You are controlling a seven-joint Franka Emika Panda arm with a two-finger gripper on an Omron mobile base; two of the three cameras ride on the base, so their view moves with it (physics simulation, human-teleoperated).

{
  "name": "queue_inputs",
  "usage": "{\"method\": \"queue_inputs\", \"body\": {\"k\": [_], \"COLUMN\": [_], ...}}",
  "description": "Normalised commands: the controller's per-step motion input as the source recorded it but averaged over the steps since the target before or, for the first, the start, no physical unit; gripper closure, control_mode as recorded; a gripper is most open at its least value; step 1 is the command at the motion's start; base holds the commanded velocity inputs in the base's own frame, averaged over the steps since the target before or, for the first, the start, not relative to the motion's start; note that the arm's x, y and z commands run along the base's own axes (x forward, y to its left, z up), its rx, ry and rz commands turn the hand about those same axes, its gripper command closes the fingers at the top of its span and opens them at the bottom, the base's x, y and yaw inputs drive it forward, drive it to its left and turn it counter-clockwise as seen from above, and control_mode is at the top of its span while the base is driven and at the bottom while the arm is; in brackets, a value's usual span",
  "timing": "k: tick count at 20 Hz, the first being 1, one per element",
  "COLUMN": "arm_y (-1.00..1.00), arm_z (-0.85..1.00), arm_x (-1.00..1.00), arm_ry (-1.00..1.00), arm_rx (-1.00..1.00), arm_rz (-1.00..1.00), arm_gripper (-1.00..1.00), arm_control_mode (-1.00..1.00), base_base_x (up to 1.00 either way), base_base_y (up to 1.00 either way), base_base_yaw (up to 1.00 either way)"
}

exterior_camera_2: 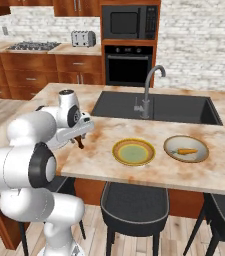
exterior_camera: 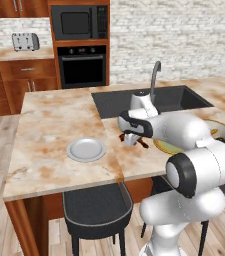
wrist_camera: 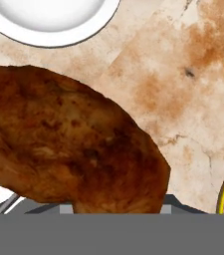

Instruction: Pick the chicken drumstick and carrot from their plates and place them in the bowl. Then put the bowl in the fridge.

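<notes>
We count two flat round plates on the marble-patterned table: a yellow-rimmed plate with a green centre near the front edge, and a plain grey-white plate towards the other end. A third dish, the shallow tan-rimmed bowl, sits just beside the yellow plate, and the one slim orange carrot lies inside it. There is one dark reddish-brown chicken drumstick; the end effector is partly closed around it and holds it clear above the bare table top between the two plates. In the hand view the drumstick looms large, with the grey-white plate's rim beyond it.
</notes>
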Motion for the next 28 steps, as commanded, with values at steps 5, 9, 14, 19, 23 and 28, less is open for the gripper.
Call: {"method": "queue_inputs", "body": {"k": [5, 9, 14, 19, 23, 28], "arm_y": [-0.18, -0.01, 0.00, 0.00, 0.00, 0.00], "arm_z": [0.01, 0.00, 0.00, 0.00, 0.00, 0.00], "arm_x": [-0.09, 0.00, 0.00, 0.00, 0.00, 0.00], "arm_ry": [0.00, 0.00, 0.00, 0.00, 0.00, 0.00], "arm_rx": [0.11, 0.02, 0.00, 0.00, 0.00, 0.00], "arm_rz": [-0.12, 0.00, 0.00, 0.00, 0.00, 0.00], "arm_gripper": [1.00, 1.00, 1.00, 1.00, 1.00, 1.00], "arm_control_mode": [-1.00, -1.00, -1.00, -1.00, 1.00, 1.00], "base_base_x": [0.00, 0.00, 0.00, 0.00, 0.00, -0.01], "base_base_y": [0.00, 0.00, 0.00, 0.00, 0.00, 0.00], "base_base_yaw": [0.00, 0.00, 0.00, 0.00, 0.00, 0.00]}}
